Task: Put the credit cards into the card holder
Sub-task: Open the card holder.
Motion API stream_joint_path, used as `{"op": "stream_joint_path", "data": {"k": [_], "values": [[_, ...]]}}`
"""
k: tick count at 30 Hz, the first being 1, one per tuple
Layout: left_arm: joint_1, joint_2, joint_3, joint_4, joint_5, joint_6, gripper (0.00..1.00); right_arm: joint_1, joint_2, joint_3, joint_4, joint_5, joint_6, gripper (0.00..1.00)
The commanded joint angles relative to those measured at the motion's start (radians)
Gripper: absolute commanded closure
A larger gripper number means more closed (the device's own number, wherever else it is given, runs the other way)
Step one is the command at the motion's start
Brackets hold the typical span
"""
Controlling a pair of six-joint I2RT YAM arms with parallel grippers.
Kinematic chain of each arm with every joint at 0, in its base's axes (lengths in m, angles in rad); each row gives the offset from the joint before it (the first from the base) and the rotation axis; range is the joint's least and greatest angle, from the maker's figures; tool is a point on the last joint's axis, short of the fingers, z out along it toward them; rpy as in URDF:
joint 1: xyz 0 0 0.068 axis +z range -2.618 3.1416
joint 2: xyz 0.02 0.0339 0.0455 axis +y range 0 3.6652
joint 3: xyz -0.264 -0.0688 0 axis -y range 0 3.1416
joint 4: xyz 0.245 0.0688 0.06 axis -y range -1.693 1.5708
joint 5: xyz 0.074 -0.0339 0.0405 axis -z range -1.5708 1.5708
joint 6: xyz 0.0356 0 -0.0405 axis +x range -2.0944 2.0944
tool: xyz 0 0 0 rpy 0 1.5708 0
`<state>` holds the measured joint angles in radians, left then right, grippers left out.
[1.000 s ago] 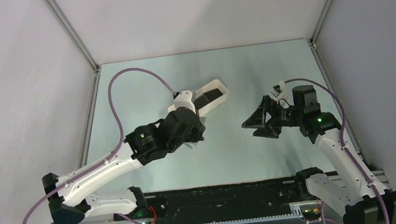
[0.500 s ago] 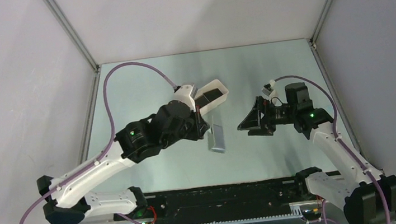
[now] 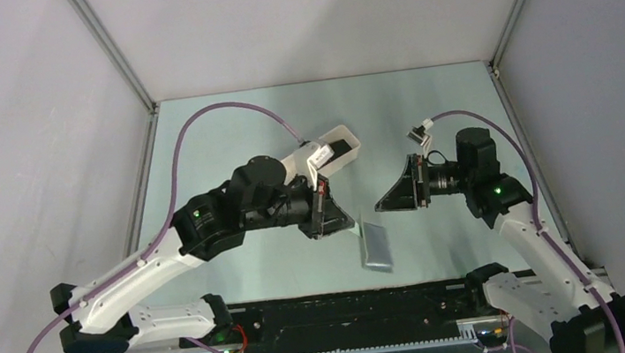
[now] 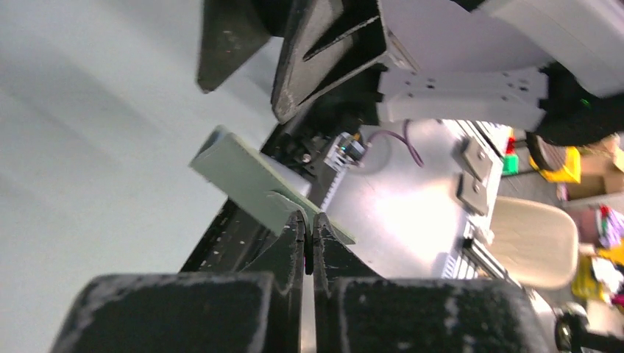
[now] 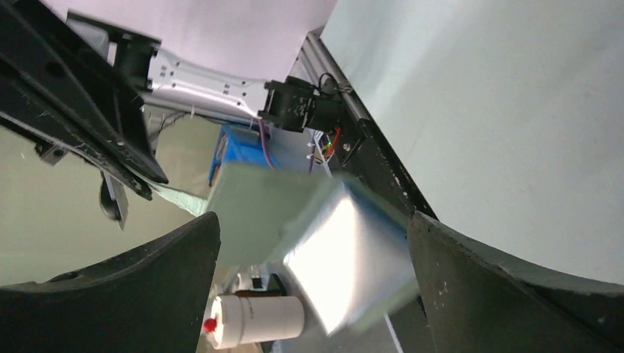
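Here the pale green table point(image 3: 225, 142) carries a white tray point(image 3: 351, 143) towards its middle. The dark credit cards point(image 3: 335, 153) lie inside the tray, behind the left arm's wrist.

The left hand point(image 3: 338, 224) is pinched nearly shut on one edge of the card holder point(image 3: 376, 246). It holds the card holder clear of the table, in front of the tray and near the front rail. The right hand point(image 3: 387, 199) is spread as wide as it goes and has hold of nothing. It faces the card holder from just beside it, without touching.

The step in hand looks like a handover of the card holder from the left hand to the right, before any card is fetched. To do it well, the right hand should close on the free end only, away from the left hand's pinch. The left hand should then let go once the right hand has the card holder, without the thin edge slipping out.

The card holder is a thin, flat, grey-green panel. It looks silvery from above and is held tilted. In the left wrist view the left hand's fingertips point(image 4: 294, 228) meet on a rounded tab-like shape at its edge. The right wrist view blurs the card holder, so I cannot tell whether the fold is open.
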<state>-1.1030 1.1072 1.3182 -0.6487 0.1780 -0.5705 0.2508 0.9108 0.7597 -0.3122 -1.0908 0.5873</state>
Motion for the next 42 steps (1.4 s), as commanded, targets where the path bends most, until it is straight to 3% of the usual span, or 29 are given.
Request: {"op": "stream_joint_path", "data": {"k": [1,8,15,27,33,42], "values": [[0.000,0.005,0.043,0.113,0.266,0.048,1.00,0.026,-0.058,0.037,0.119,-0.081,-0.046,0.01],[0.001,-0.013,0.035,0.187,0.433,0.081,1.00,0.039,-0.114,0.036,0.247,-0.219,-0.051,0.01],[0.005,-0.014,0.024,0.232,0.485,0.099,1.00,0.131,-0.115,0.036,0.510,-0.312,0.132,0.01],[0.025,-0.013,0.039,0.246,0.633,0.115,1.00,0.150,-0.201,0.036,0.516,-0.273,0.070,0.01],[0.039,-0.011,0.069,0.278,0.662,0.115,1.00,0.209,-0.196,0.037,0.634,-0.304,0.170,0.05],[0.046,0.017,0.099,0.307,0.763,0.077,1.00,0.236,-0.212,0.048,0.592,-0.238,0.126,0.04]]}}
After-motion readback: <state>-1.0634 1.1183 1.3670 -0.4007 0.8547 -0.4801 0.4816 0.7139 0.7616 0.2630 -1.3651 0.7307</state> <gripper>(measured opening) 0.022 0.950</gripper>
